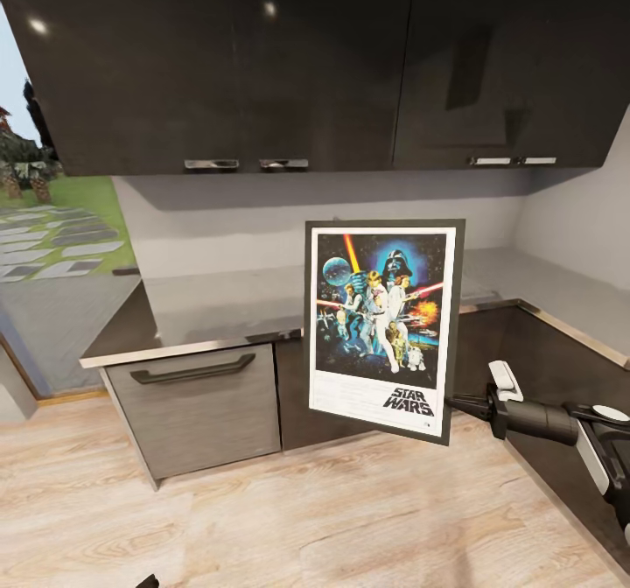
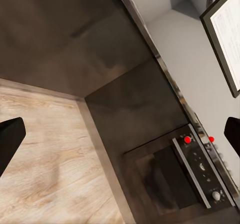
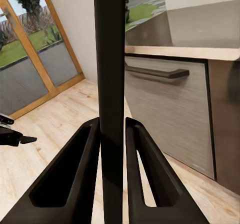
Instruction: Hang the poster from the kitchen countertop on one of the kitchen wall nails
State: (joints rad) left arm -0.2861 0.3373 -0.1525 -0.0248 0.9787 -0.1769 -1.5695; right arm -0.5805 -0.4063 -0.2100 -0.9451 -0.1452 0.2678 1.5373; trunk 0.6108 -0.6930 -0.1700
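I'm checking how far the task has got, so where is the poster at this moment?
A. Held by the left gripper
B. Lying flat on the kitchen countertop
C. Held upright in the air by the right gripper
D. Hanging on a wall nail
C: the poster stands upright in front of the kitchen countertop, its lower right edge clamped by the right gripper, whose fingers squeeze the frame edge in the right wrist view.

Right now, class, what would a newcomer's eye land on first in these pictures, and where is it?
The poster stands out first: a bright Star Wars print held upright in mid-air in front of the kitchen countertop, pinched at its lower right edge by the right claw. Next come the glossy dark wall cabinets above. In the left wrist view, an oven with red knobs sits under the counter.
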